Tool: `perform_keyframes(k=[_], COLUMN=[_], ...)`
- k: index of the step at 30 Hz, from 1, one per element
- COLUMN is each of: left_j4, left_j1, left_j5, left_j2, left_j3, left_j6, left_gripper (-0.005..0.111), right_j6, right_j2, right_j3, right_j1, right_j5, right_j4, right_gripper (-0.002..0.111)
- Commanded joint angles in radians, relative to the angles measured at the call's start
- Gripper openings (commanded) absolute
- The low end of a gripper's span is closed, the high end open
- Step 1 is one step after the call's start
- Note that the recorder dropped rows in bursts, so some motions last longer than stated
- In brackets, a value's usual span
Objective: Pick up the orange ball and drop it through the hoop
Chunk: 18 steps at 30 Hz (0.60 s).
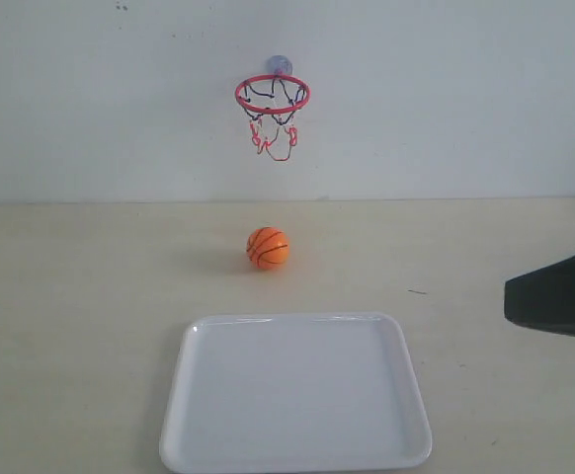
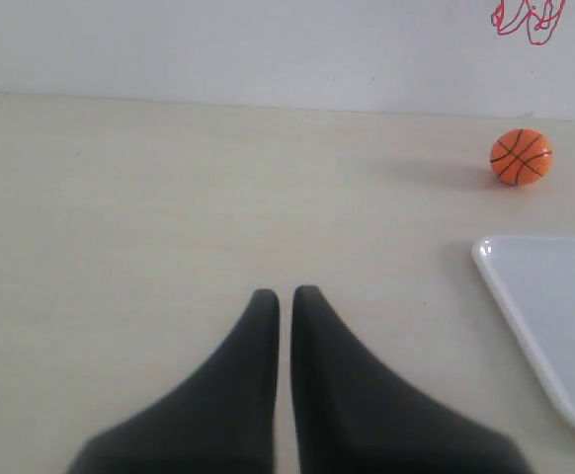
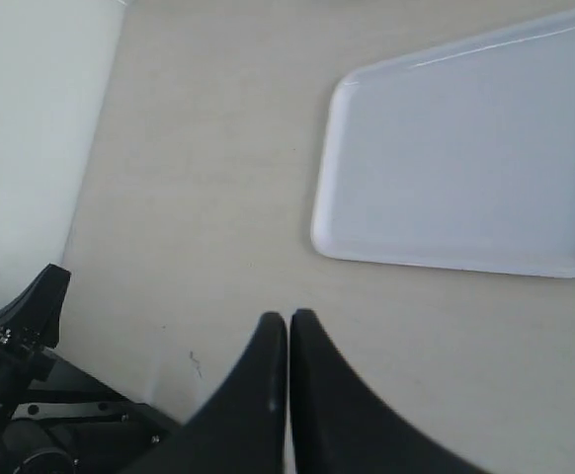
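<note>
I note the orange ball (image 1: 268, 248) loose on the table (image 1: 70, 296), between the white tray (image 1: 184, 395) and the wall-mounted hoop (image 1: 273, 96) — tray presumably placed to catch the drop. The left gripper (image 2: 286, 296) and right gripper (image 3: 287, 321) both look pressed together, empty — well apart from the ball.

Orange ball (image 1: 268, 248) on table (image 1: 70, 296) — hoop (image 1: 273, 95) above, white tray (image 1: 297, 395) near.

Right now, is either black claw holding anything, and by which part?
Nothing is held. The left gripper and the right gripper are both shut and empty; the orange ball sits free on the table.
</note>
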Motion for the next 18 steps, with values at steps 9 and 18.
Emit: perform_keyframes(k=[9,18], left_j4=[0.001,0.001], left_j1=[-0.006,-0.006], left_j5=[-0.005,-0.005], left_j2=[-0.003,-0.003], left_j3=[0.004,0.004], left_j6=[0.003,0.003], left_gripper=[0.004,0.004], right_j6=[-0.003,-0.006], right_j2=[-0.045,-0.038], right_j3=[0.003,0.003], right_j1=[-0.006,-0.006], right_j5=[0.006,-0.003], right_j4=[-0.007,-0.007], right_gripper=[0.000,0.000])
